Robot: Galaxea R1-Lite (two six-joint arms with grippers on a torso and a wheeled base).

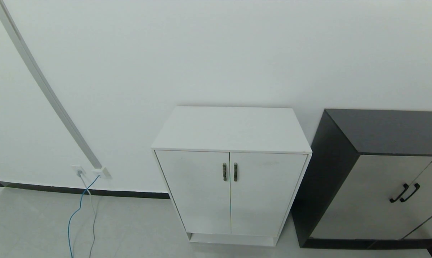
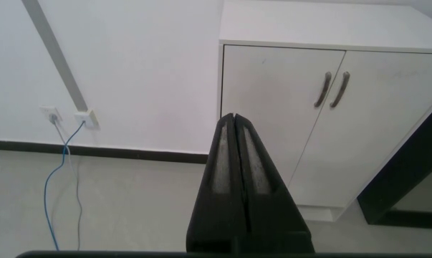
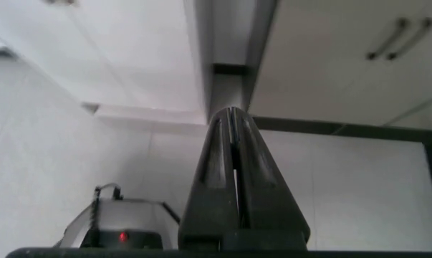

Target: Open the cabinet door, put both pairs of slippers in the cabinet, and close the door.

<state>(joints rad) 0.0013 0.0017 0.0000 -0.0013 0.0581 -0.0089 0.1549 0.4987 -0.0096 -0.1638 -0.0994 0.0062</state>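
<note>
Standing against the wall, the white cabinet (image 1: 198, 193) has both doors shut, its two handles (image 1: 224, 172) side by side at the middle seam. A black cabinet (image 1: 380, 132) stands just beside it on the robot's right. On the other side, a blue cable (image 1: 74, 215) runs from a wall socket (image 1: 78, 170) down to the floor (image 1: 137, 229). The left gripper (image 2: 234, 118) hangs apart from the white cabinet, jaws clenched on nothing. The right gripper (image 3: 234, 111) points toward the gap between the cabinets, jaws pressed together, empty.

Left gripper (image 2: 234, 117) was matte black; two long fingers (image 2: 219, 168) tapered to a narrow tip, faces greyish and dusty. Right gripper (image 3: 233, 110) looked alike: black, tapered.
</note>
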